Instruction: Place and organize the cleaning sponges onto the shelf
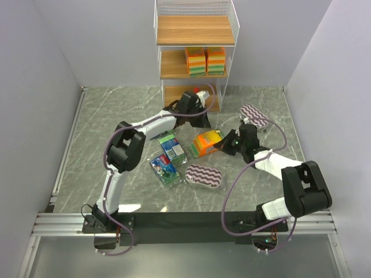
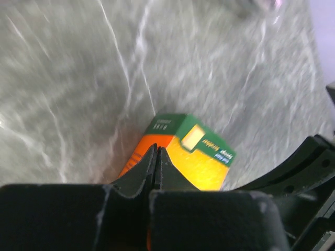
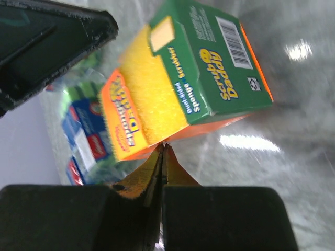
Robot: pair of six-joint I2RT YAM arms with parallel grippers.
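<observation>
From the top view, the shelf (image 1: 196,35) stood at the middle of the tabletop's (image 1: 116,116) far edge, with two orange packs (image 1: 206,61) side by side on its middle board. A third orange pack (image 1: 207,142) lay near the tabletop's centre, its long axis slanting from near-left to far-right. The left gripper (image 1: 203,121) hung just beyond it and the right gripper (image 1: 225,145) was at its right end, both pinched closed and empty. Two blue-green packs (image 1: 168,155) lay to its left. One oval pad (image 1: 203,175) lay nearer the near edge, another (image 1: 254,114) toward the far right.

In the left wrist view, the left gripper (image 2: 157,157) had its fingers pressed together over the orange pack (image 2: 201,162), whose green band faced away.

In the right wrist view, the right gripper (image 3: 163,151) was closed, its tips at the orange pack's (image 3: 178,89) lower edge. The pack was tilted, its green end to the right.
</observation>
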